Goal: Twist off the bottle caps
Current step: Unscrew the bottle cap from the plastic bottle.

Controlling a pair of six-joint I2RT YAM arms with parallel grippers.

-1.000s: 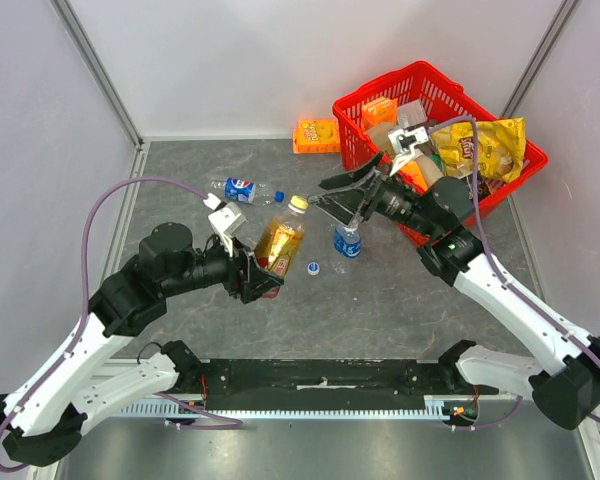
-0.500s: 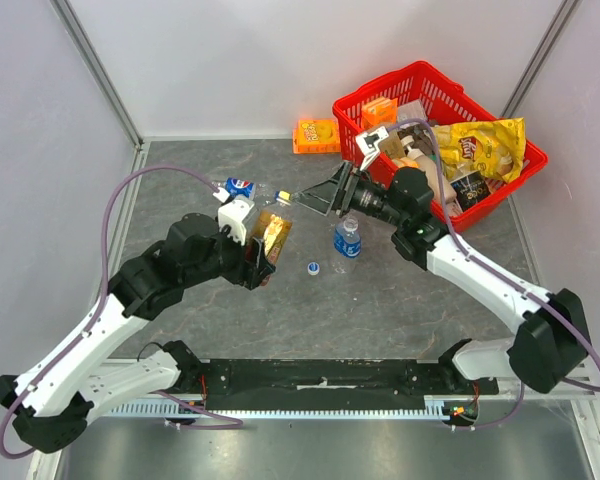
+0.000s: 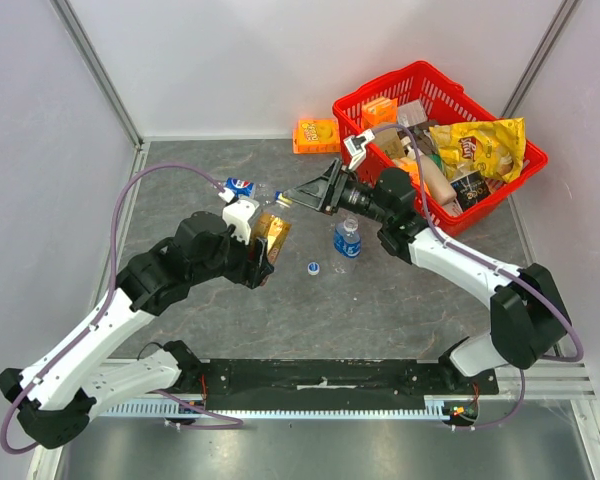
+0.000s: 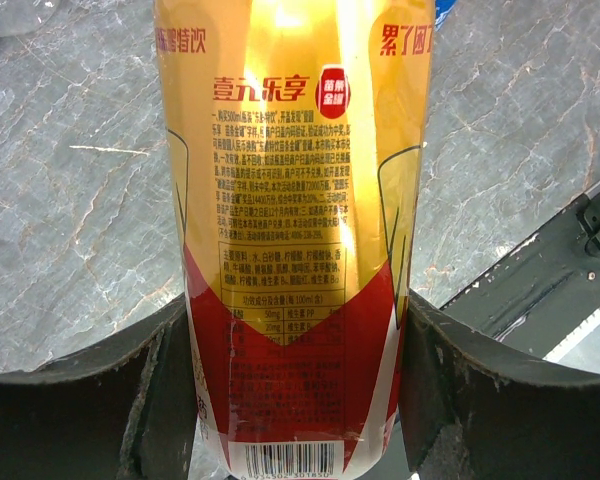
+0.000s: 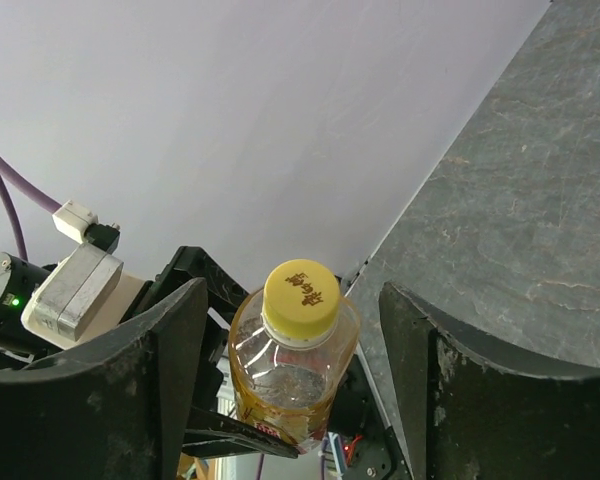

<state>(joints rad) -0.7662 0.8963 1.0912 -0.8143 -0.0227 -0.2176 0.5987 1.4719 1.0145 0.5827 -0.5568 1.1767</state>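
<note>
My left gripper [image 3: 261, 252] is shut on the amber bottle [image 3: 272, 231] with its red-and-gold label [image 4: 292, 200], holding it off the table. Its yellow cap [image 5: 300, 292] points at my right gripper [image 3: 298, 197], which is open, a finger on each side of the cap and not touching it. A clear bottle with a blue label [image 3: 347, 240] stands upright at mid-table. Another clear bottle with a blue label [image 3: 242, 187] lies on its side at the back left. A loose whitish-blue cap [image 3: 312, 267] lies on the table. The blue cap is hard to make out.
A red basket [image 3: 504, 182] full of snack packs sits at the back right, close behind my right arm. An orange packet [image 3: 316, 134] lies by the back wall. Grey walls close the table at left, right and back.
My left gripper has carried the amber bottle down and to the back left. My right gripper has followed to the left and now has its open fingers around the yellow cap.
</note>
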